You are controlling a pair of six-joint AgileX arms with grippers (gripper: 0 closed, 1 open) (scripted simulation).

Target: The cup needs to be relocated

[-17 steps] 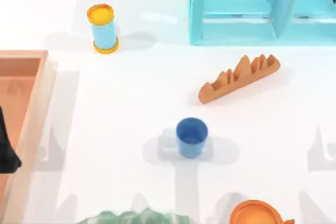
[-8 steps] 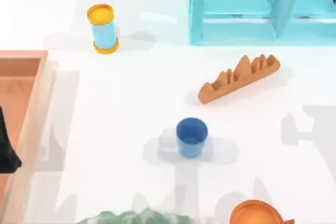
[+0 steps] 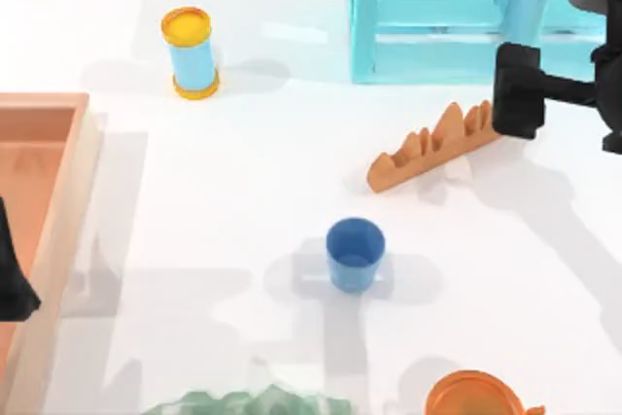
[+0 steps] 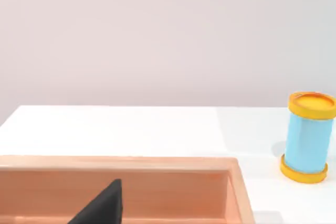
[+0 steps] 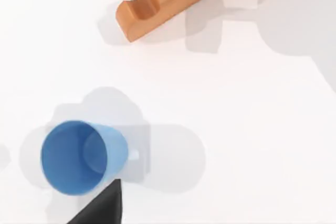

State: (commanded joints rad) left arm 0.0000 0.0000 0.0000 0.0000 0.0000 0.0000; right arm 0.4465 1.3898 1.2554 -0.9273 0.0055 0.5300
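The small blue cup [image 3: 355, 255] stands upright near the middle of the white table, and nothing touches it. In the right wrist view the cup [image 5: 79, 157] shows from above, with its darker inside visible. My right gripper [image 3: 514, 90] hangs over the far right of the table, above the right end of the jagged orange-brown block and well away from the cup. My left gripper [image 3: 12, 284] is parked at the left edge, over the wooden tray.
A jagged orange-brown block [image 3: 442, 143] lies behind and to the right of the cup. A light-blue cylinder with yellow ends [image 3: 191, 52] stands at the back left. A turquoise cabinet [image 3: 437, 17] fills the back right. There is a wooden tray [image 3: 60, 201] at the left, and an orange cup [image 3: 476, 398] and a green object [image 3: 243, 402] at the front edge.
My right arm has come into the top view from the right and now reaches over the block's right end. The cup and the left arm have not moved.
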